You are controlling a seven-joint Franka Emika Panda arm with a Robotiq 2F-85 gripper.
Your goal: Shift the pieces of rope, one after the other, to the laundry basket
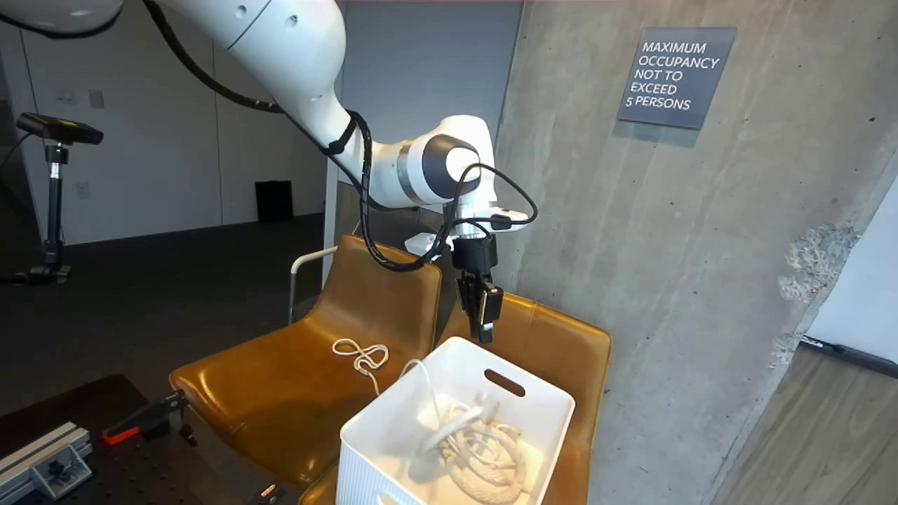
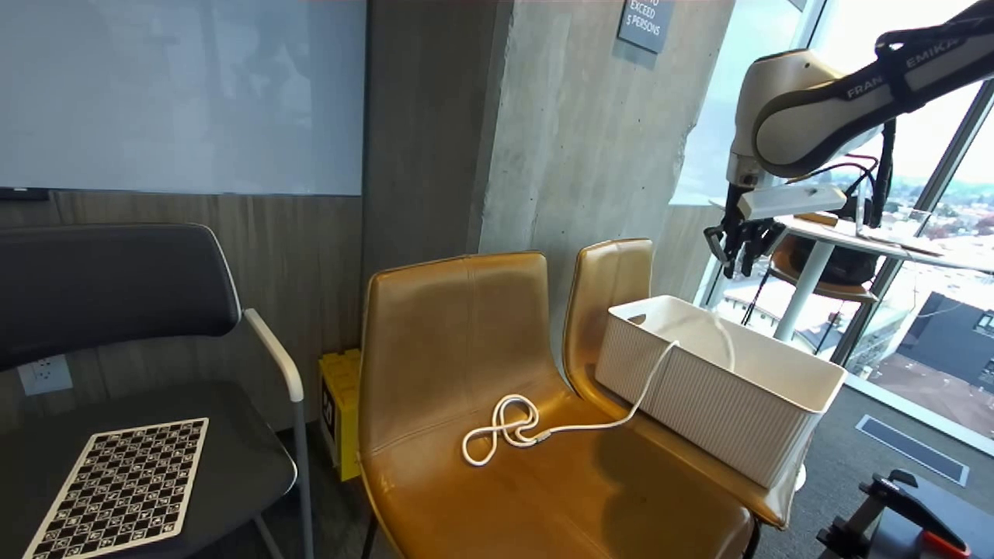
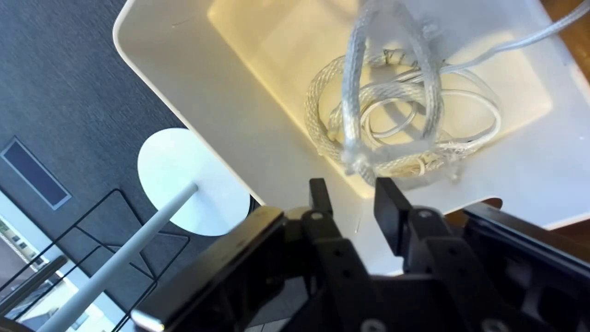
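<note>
The white laundry basket (image 1: 393, 414) stands on a tan-brown chair; it shows in an exterior view (image 2: 699, 411) and the wrist view (image 3: 258, 138). Several cream-white pieces of rope (image 1: 484, 456) lie coiled inside it, also in the wrist view (image 3: 320, 106). One blurred rope loop (image 3: 352, 83) appears above the coils. A thin rope (image 2: 505, 427) lies looped on the neighbouring chair seat and runs over the basket's rim into it; it also shows in an exterior view (image 1: 365, 358). My gripper (image 3: 352, 186) is open and empty, above the basket, in both exterior views (image 1: 484, 330) (image 2: 738, 268).
Two tan-brown chairs (image 2: 458, 334) stand side by side by a concrete pillar (image 1: 701, 245). A dark chair (image 2: 116, 295) with a checkered board (image 2: 124, 481) stands apart. A white round table (image 2: 877, 241) stands behind the basket. A clamp (image 1: 144, 417) lies on a dark surface.
</note>
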